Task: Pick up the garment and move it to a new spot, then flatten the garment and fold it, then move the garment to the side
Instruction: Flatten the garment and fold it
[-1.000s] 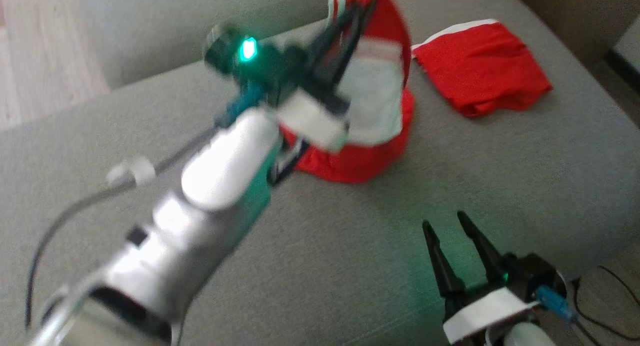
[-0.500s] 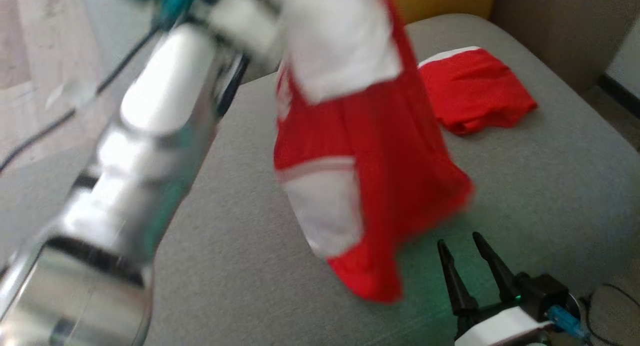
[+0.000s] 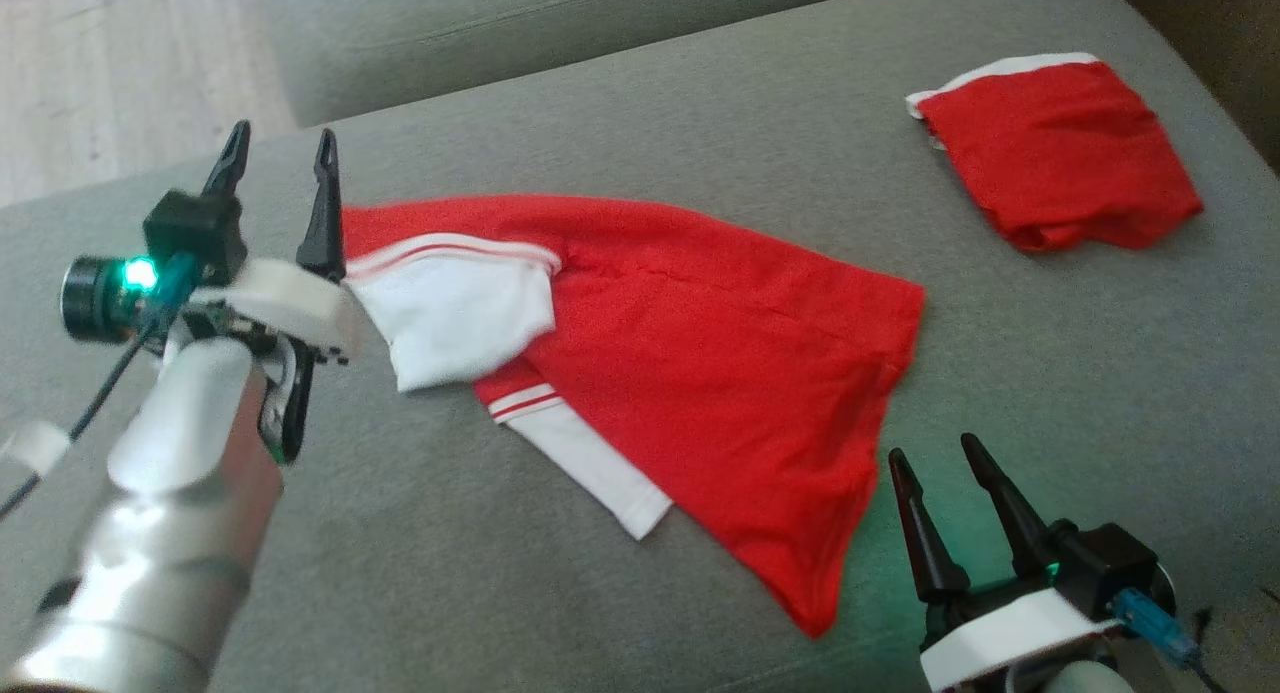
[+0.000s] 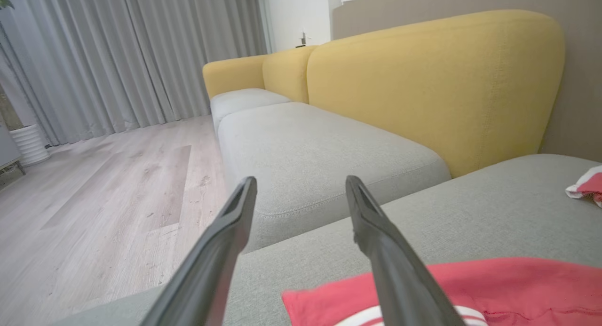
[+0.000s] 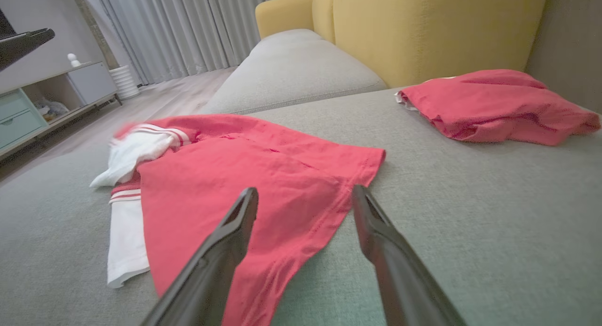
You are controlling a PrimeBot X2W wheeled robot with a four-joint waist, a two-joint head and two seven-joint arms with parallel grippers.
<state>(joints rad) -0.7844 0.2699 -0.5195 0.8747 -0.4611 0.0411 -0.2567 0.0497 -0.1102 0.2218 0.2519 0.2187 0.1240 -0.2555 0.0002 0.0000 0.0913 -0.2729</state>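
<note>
1. Grey fabric sofa seat point(image 3: 640, 103): broad, flat cushion that carries every item below. A second grey cushion adjoins it on the far side.
2. Yellow upholstered sofa backrest point(image 4: 423, 81): stands behind the grey cushions.
3. Red short-sleeved garment with white, red-striped sleeves point(image 3: 700, 353): lies spread and mostly flat across the middle of the seat. One white sleeve is folded over onto its left part, the other lies flat along its near edge, and the hem corner points toward the near right.
4. Folded red garment with white trim point(image 3: 1060, 153): a compact bundle at the far right of the seat, well apart from item 3.
5. Left gripper point(image 3: 281, 138): just beside the left end of item 3, by the folded-over sleeve. Jaws are spread, with open space between the two dark fingers. Contact with the cloth cannot be told.
6. Right gripper point(image 3: 932, 451): near right, close to the hem corner of item 3. Jaws are spread, and the fingers point across the hem.
</note>
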